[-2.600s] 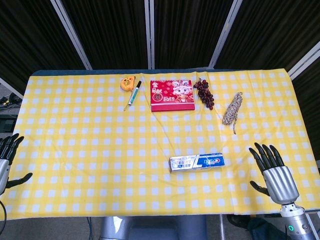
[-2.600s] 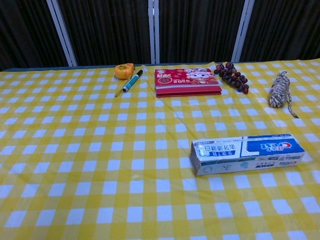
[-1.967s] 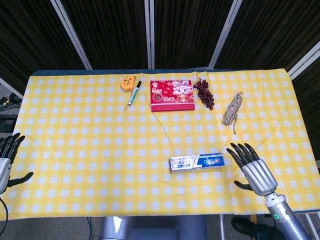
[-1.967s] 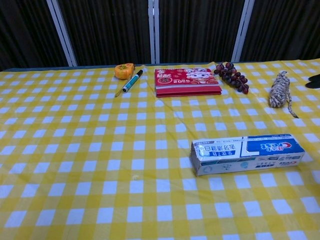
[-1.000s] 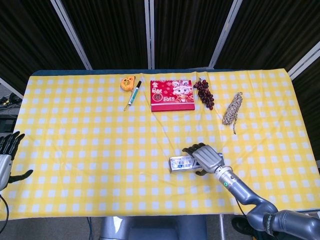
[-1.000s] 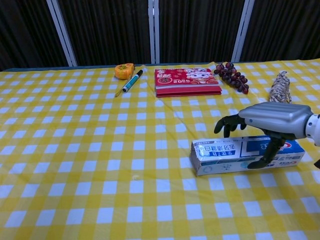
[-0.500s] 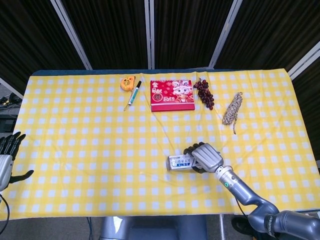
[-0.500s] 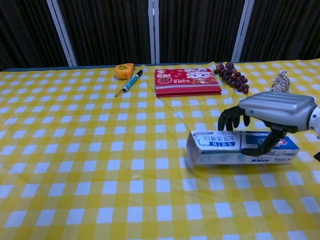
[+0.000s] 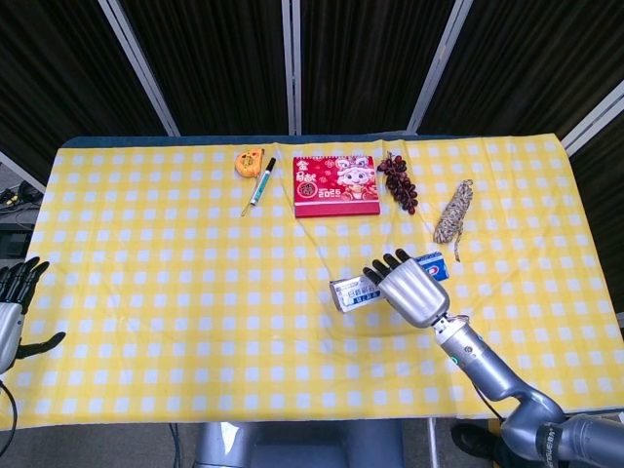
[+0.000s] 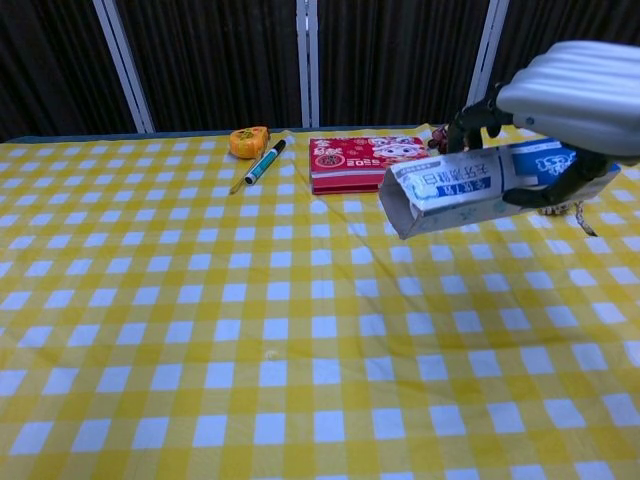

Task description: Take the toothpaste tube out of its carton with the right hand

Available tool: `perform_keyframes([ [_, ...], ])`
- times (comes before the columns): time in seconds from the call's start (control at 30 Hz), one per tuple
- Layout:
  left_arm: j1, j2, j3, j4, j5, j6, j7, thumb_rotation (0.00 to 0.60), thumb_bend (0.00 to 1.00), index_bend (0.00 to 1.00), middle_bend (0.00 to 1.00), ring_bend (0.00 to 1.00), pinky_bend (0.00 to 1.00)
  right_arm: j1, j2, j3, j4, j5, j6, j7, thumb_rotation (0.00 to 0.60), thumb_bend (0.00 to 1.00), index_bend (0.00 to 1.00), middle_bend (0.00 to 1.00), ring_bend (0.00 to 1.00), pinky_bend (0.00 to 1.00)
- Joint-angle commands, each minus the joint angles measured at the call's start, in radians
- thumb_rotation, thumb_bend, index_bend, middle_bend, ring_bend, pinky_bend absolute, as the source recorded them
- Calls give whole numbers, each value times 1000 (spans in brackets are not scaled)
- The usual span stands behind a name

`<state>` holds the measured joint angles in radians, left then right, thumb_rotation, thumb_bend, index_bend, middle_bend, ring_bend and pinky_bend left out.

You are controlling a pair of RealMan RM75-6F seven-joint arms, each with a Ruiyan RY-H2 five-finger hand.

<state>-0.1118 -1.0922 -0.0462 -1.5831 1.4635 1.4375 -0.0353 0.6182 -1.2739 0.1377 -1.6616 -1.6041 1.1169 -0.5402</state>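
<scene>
Lifted off the counter (image 9: 146,292) now: carton (image 10: 455,190) clamped crosswise in right hand (image 9: 414,292) fingers (image 10: 478,112), long axis level, free end pointing left toward idle, spread left hand (image 9: 12,312).

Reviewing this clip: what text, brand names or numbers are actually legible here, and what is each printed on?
"2025": on the red calendar, head view; blurred, so likely rather than certain.
Toothpaste carton, held by the right hand: Chinese characters on the white part and a brand logo on the blue part, both too blurred to read.
Marker and orange tape measure: markings too small to read.
Right robot arm: lettering near the elbow.
</scene>
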Motion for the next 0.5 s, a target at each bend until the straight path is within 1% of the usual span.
perform_keyframes([
  [0.03,4,5,1,-3,7,8,-8,600,0,0,0,0,0,-14,53,28,-83,18,30,-34,600,315,425,437,383,425],
  [0.17,7,11,2,-6,13,16,-23,600,0,0,0,0,0,-14,63,33,-61,-35,70,-164,600,318,428,448,397,431],
  [0.23,8,14,2,-5,14,17,-29,600,0,0,0,0,0,-12,56,40,-11,-91,109,-264,600,324,429,453,404,434],
  [0.27,8,15,2,-5,14,17,-31,600,0,0,0,0,0,-9,47,46,38,-142,141,-351,600,326,429,453,404,434],
  [0.3,8,15,2,-5,14,16,-33,600,0,0,0,0,0,-8,39,48,68,-169,159,-398,600,326,430,454,405,434],
  [0.37,7,15,3,-4,14,13,-33,600,0,0,0,0,0,-4,27,48,123,-209,175,-475,600,327,431,454,407,434],
  [0.5,5,15,2,-3,13,11,-32,600,0,0,0,0,0,3,29,57,182,-241,176,-579,600,343,432,454,409,434],
])
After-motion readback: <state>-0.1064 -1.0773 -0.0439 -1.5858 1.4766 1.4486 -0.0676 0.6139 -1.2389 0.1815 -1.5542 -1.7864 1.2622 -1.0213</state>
